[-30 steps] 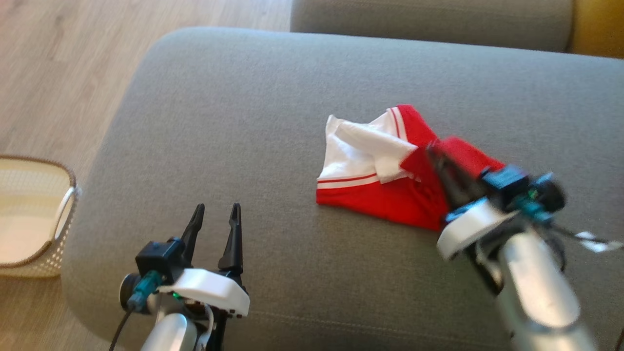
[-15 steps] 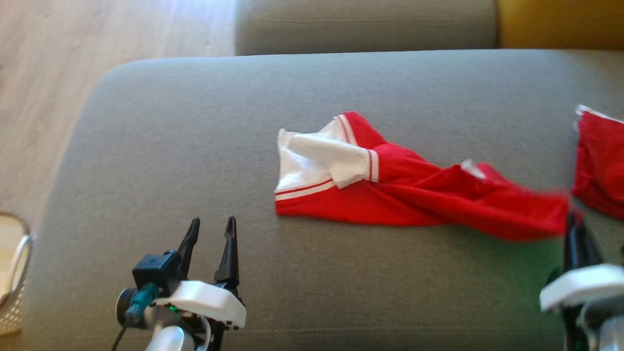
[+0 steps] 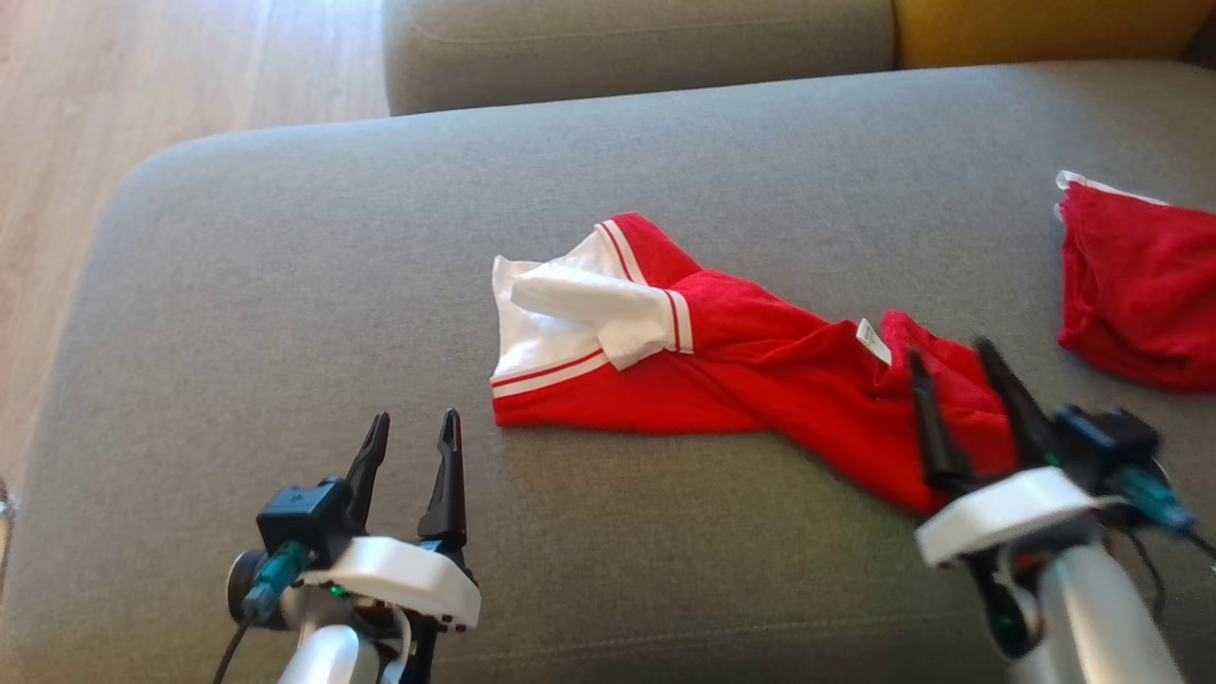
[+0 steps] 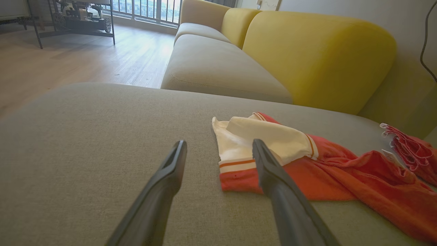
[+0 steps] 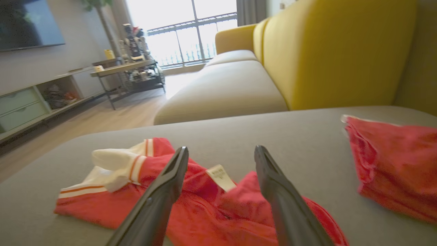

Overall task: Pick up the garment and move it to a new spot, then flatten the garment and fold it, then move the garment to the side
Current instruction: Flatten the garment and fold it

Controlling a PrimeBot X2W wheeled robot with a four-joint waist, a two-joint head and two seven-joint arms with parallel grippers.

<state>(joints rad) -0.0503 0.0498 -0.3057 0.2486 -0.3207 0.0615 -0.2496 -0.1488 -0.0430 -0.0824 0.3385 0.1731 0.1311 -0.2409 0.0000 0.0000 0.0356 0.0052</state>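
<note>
- Garment [image 3: 750, 370]: a red top with white, red-striped sleeves lies crumpled in the middle of a grey seat cushion [image 3: 285, 285], well in from every edge.
- Its long axis runs across the cushion. The white end points toward the cushion's left edge, and the red end trails toward the right and slightly toward the near edge.
- A white label [image 3: 872, 340] shows near the red end.
- The right gripper [image 3: 948, 351] has its two dark fingers spread wide, holding nothing. They straddle the garment's red end, with cloth lying below and between them.
- The right wrist view shows the same: the right gripper [image 5: 221, 149] gapes over rumpled red fabric [image 5: 205, 205].
- The left gripper [image 3: 415, 418] is also spread wide and empty. It hovers over bare cushion toward the near left, just short of the white end.
- In the left wrist view, the garment [image 4: 307, 177] lies ahead and to the right of the left gripper [image 4: 219, 142].
- A second red cloth [image 3: 1130, 275] sits apart, by the cushion's right edge.
- Judgement: the right arm is nearer, and flattening likely needs one gripper at each end, pulling along that axis.
</note>
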